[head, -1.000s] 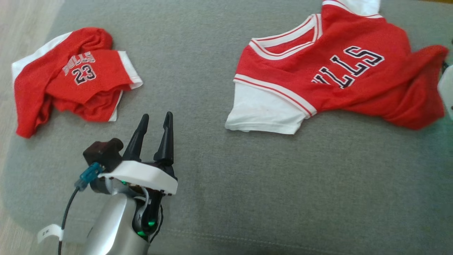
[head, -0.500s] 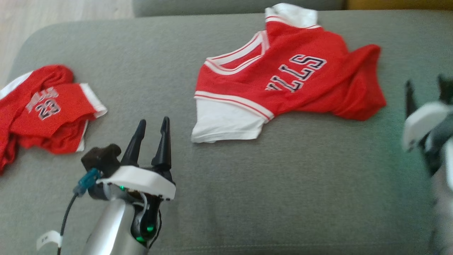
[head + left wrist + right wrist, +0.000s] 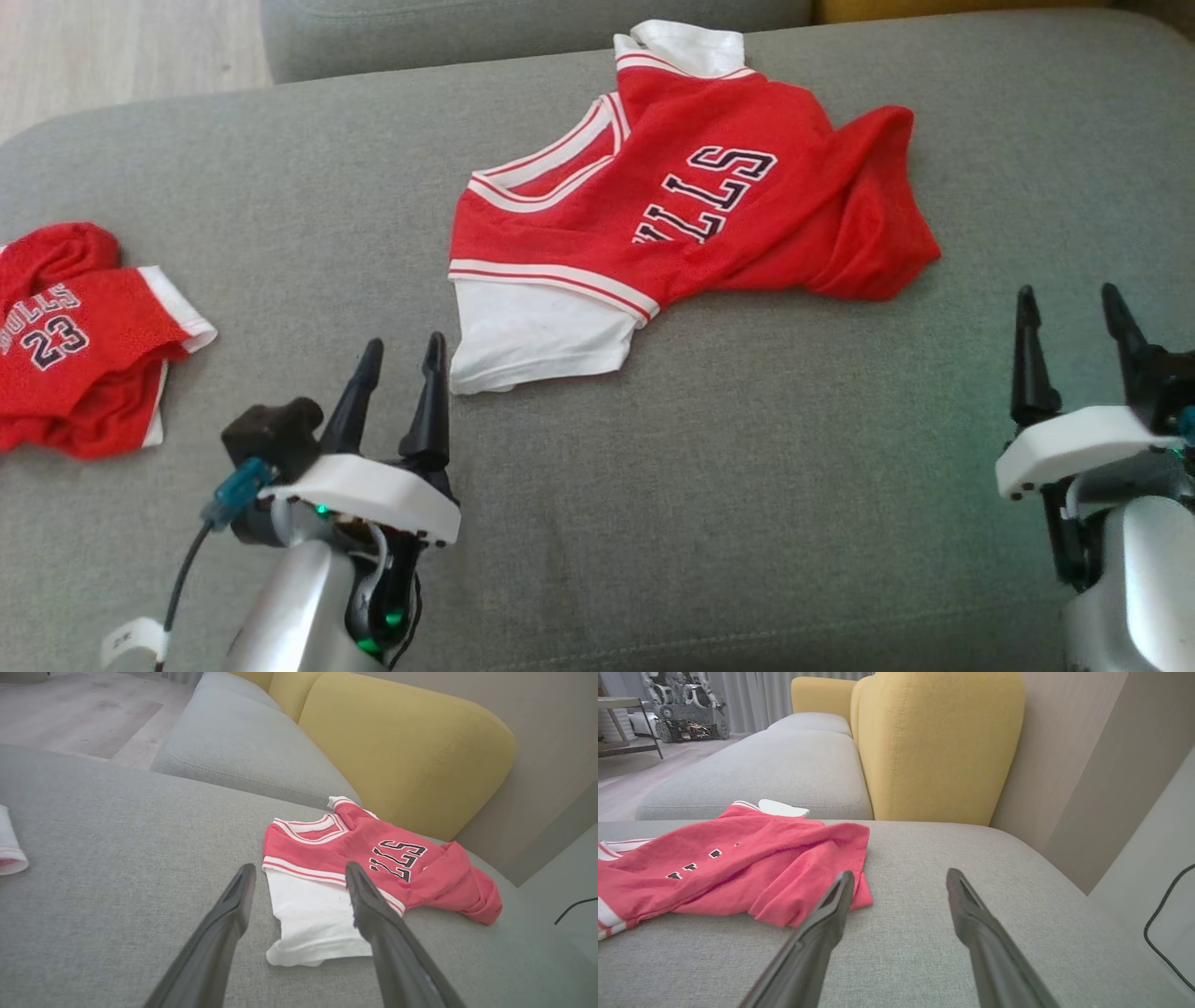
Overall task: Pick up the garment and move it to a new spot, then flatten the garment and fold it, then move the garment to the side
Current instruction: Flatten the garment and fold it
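- While both grippers hover over the grey seat cushion, the red jersey lies rumpled on its far middle part, lettering up, with the striped collar toward the left and the hem bunched toward the right.
- Its white sleeve lies flat at the jersey's near left corner.
- At the near left, the left gripper has its fingers spread wide and holds nothing. Its tips are just beside the white sleeve, and no touch can be made out.
- At the near right, the right gripper is also spread wide and empty, with the bunched hem a little to its far left.
- Crumpled red shorts marked 23 lie at the cushion's left edge, well apart from the jersey.
- Beyond the cushion's far side stands a yellow backrest.
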Available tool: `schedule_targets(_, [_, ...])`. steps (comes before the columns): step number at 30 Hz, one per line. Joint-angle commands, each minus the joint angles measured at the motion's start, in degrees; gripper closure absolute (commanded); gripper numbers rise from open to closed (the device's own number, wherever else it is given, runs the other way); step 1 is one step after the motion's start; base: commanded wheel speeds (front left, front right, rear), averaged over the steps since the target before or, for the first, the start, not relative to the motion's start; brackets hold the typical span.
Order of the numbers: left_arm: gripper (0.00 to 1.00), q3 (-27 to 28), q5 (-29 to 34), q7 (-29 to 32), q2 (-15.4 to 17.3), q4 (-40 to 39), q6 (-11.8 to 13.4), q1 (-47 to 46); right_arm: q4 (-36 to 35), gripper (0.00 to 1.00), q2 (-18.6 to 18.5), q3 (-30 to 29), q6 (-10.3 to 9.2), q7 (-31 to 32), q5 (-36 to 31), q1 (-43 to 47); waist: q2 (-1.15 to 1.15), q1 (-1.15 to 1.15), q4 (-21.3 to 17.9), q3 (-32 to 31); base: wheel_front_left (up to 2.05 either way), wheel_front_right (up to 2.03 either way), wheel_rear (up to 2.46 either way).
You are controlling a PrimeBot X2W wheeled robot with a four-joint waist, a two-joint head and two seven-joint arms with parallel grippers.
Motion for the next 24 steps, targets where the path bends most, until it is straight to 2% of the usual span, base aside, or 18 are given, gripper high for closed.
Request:
schedule_targets(1, [0.00, 1.7, 0.7, -0.7, 0.7, -0.8, -0.6, -2.2, -3.3, 0.00, 0.3, 2.0, 0.11, 0.2, 0.4, -0.4, 0.00, 0.00, -0.4, 0.2, 0.00, 0.00, 0.00])
schedule_targets(16, [0.00, -2.4, 2.3, 0.7, 0.7, 17.0, -1.0, -9.0, -7.3, 0.00, 0.6, 3.1, 0.11, 1.0, 1.8, 1.3, 0.00, 0.00, -4.1, 0.6, 0.00, 0.00, 0.00])
schedule_targets(24, [0.00, -3.4, 2.1, 2.5, 0.7, 24.5, -0.4, -12.9, -8.6, 0.00, 0.6, 3.2, 0.11, 0.8, 2.2, 1.3, 0.00, 0.00, -5.7, 1.3, 0.00, 0.00, 0.00])
